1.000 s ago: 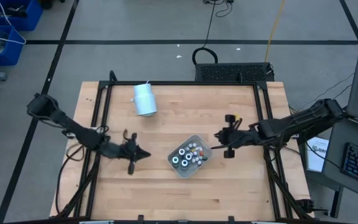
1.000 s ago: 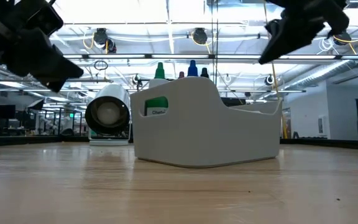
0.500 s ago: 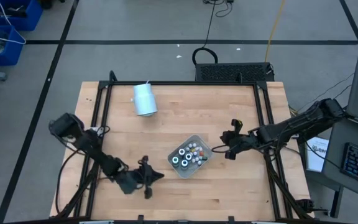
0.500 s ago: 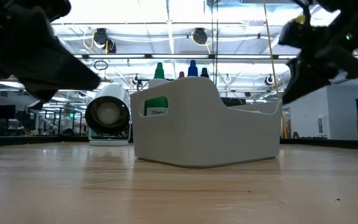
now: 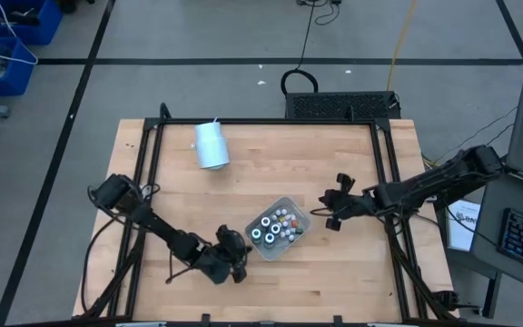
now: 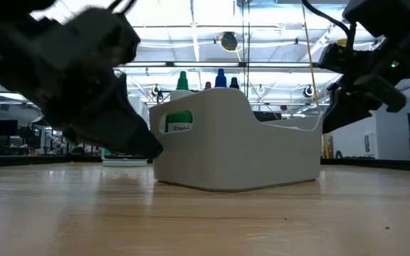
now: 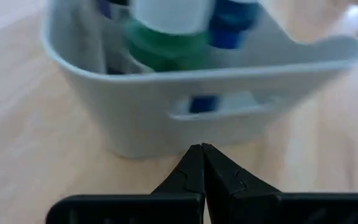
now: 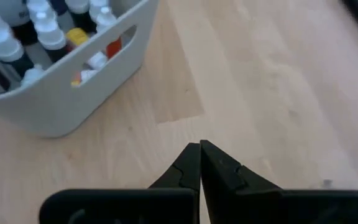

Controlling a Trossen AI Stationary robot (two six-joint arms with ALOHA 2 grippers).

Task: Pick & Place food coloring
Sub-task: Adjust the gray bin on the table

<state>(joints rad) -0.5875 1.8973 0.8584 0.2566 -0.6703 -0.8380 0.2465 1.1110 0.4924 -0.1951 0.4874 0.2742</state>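
The food coloring bottles (image 5: 275, 225) stand packed upright in a grey tray (image 5: 299, 210) on the middle of the wooden table. Green and blue tips (image 6: 184, 80) stick up above the tray wall (image 6: 233, 146). My left gripper (image 5: 240, 251) is shut and low, just off the tray's near-left corner, its tips (image 7: 202, 148) pointing at the tray wall (image 7: 135, 118). My right gripper (image 5: 317, 214) is shut and hovers above the table to the tray's right. Its wrist view shows white-capped bottles (image 8: 36, 28) inside the tray (image 8: 73, 99). My left gripper's shut fingertips (image 7: 194, 163) slant down toward the lower part of the tray's outer wall (image 7: 166, 140). Whether they touch it, I cannot tell. The tray sits flat on the table.
A large white cylinder (image 5: 212, 145) lies on its side near the table's far edge, left of centre. Black frame rails run along the left (image 5: 139, 182) and right (image 5: 390, 182) sides. Bare wood lies near and to the right of the tray.
My left gripper has swung from left of the tray toward the table's near edge, then rightward, dropping low and closing in on the tray's near-left corner. My right gripper has come down and a little toward the near edge beside the tray. The tray has stayed put.
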